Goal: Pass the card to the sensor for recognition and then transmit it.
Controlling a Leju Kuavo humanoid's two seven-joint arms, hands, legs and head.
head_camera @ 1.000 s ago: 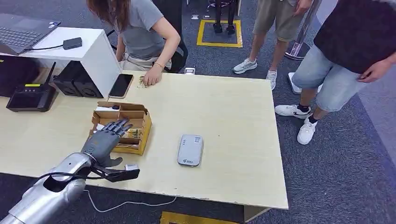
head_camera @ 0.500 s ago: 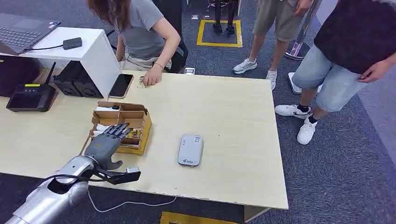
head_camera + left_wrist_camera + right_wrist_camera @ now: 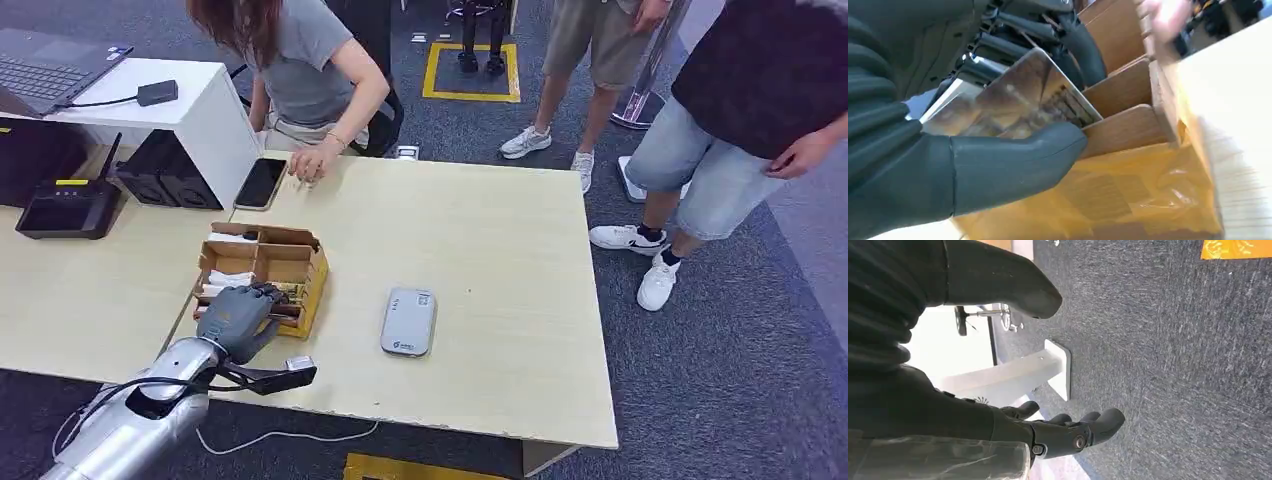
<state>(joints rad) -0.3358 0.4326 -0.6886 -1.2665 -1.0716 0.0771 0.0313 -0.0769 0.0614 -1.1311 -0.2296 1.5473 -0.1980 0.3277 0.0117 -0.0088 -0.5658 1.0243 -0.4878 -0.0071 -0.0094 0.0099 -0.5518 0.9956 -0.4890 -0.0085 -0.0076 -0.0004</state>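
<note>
Left hand [image 3: 238,317] pinches a card [image 3: 1018,102] over the box [image 3: 305,262] on the wooden table [image 3: 500,260]; grey carpet [image 3: 760,360] beyond

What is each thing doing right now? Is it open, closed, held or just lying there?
Left hand: closed on a card, in the box.
Card: held between thumb and fingers, tilted, partly inside the box.
Box: open, on the table, divided into compartments.
Sensor: lying flat on the table, untouched.
Phone: lying flat, screen dark.
Right hand: holds nothing, fingers apart, hanging over the floor.
</note>
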